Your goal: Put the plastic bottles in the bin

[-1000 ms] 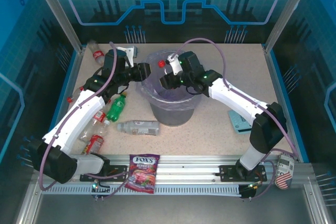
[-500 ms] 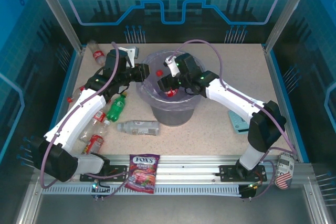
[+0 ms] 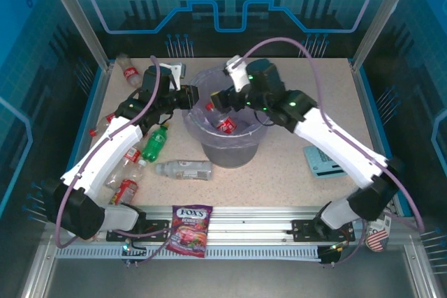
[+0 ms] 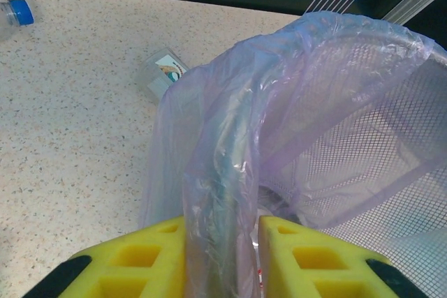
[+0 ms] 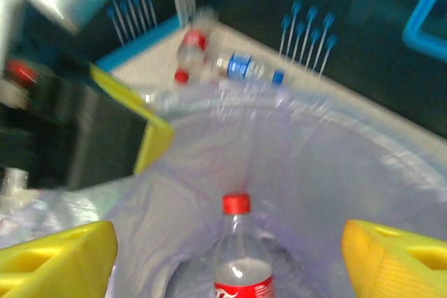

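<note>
Left end effector [image 4: 222, 256] clamped on the bin [image 3: 230, 153] rim, with the liner [image 4: 335, 102] pinched between its yellow fingers [image 4: 140, 256]. Right end effector [image 5: 227, 249] above the bin mouth, fingers wide apart, touching nothing. Red-capped bottle [image 5: 241, 270] inside the bin, free of both fingers — cap up, long axis tilted well over. On the bench [image 3: 293, 172] left of the bin: green bottle [image 3: 155, 143] lying flat, cap toward the far side; clear bottle [image 3: 184, 169] lying left-to-right near the bin base.
</note>
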### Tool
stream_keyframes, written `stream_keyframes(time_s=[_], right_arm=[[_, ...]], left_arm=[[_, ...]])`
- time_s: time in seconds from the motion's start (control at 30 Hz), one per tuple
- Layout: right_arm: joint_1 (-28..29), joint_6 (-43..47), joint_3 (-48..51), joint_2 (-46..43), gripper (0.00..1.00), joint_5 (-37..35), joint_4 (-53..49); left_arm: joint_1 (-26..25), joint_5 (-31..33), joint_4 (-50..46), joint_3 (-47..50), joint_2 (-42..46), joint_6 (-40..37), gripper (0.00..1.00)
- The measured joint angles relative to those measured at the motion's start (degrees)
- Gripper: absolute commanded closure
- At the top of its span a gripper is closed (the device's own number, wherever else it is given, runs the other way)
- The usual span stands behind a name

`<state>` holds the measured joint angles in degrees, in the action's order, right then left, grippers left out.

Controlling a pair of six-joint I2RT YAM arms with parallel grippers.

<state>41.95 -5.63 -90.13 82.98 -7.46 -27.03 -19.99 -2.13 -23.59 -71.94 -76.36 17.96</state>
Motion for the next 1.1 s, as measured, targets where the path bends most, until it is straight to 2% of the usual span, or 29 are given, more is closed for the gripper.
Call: stream_keyframes(time_s=[0.2,0.4,0.63,0.83,1.0,1.1], right_arm=[[-2.9,-1.0,0.7,-11.8,0.23,-7.2,-5.1],[-12.7,-7.5,6.0,-14.3,0.24,-5.9,-13.9],[-21.0,-11.7,16.0,-19.8,0.25,1.1,-18.1],[-26.3,-13.1,18.1,-21.8,0.23,8.4,-17.7],[-35.7,-15.1,19.7,-20.7,0.22,16.9,-16.5],[-39.2,-16.0,21.2,-20.7,0.23,21.2,-15.4]], left_arm=[[0.0,-0.7,1.0,0.0,-0.8,0.8,0.76],[0.3,-0.7,2.6,0.0,-1.7,3.3,0.85],[-1.0,-0.3,2.5,-2.7,-4.4,5.0,0.90],[-3.8,1.4,3.3,-6.7,-9.1,7.0,0.91],[-5.9,2.3,4.0,-10.6,-13.3,7.9,0.92],[-6.9,2.6,4.3,-13.2,-15.9,8.3,0.92]])
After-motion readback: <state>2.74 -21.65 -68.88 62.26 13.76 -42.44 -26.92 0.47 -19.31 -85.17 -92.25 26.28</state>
